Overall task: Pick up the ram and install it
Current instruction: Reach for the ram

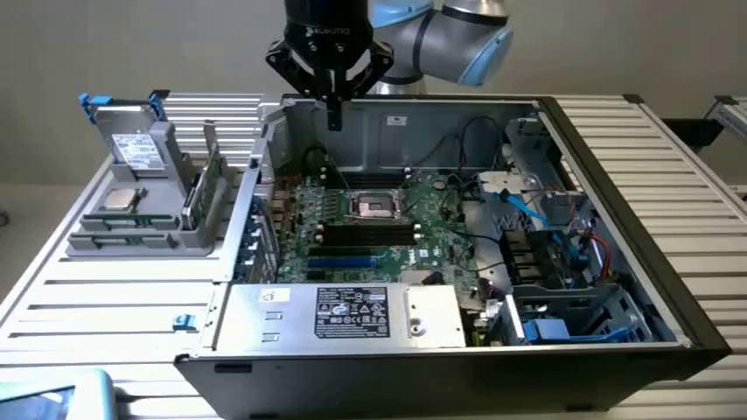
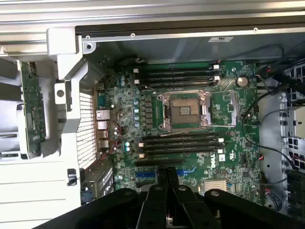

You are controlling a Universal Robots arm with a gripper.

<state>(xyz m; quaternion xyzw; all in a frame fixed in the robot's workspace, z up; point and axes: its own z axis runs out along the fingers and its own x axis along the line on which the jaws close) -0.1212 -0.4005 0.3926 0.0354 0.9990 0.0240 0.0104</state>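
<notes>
Nearest the exterior camera, the silver power supply (image 1: 350,311) is sitting along the front of the open computer case (image 1: 467,381). Just behind it the motherboard (image 1: 438,232) is lying flat, with the dark memory slots (image 1: 371,233) running beside the processor socket (image 1: 376,206).

On the exterior view's left, outside the case wall, a grey holder (image 1: 140,236) is resting on the ribbed table (image 1: 105,306). The ram (image 1: 205,197) is standing in it on its long edge, close to the case and well apart from the slots.

Farthest back, the gripper (image 1: 335,121) is hanging above the case's rear wall. Its two fingers are pressing together to a narrow point and carrying nothing.

By the look of it, the ram is light, thin and stiff (a bare board, so likely brittle if bent). Its chips and contact edge are probably the delicate parts. The sensible hold is a pinch across the two flat faces at the upper long edge, near the middle of its length, so it is hanging level and not twisting. The smooth faces may be offering little friction, so a squarely centred grip is mattering more than a hard squeeze.
</notes>
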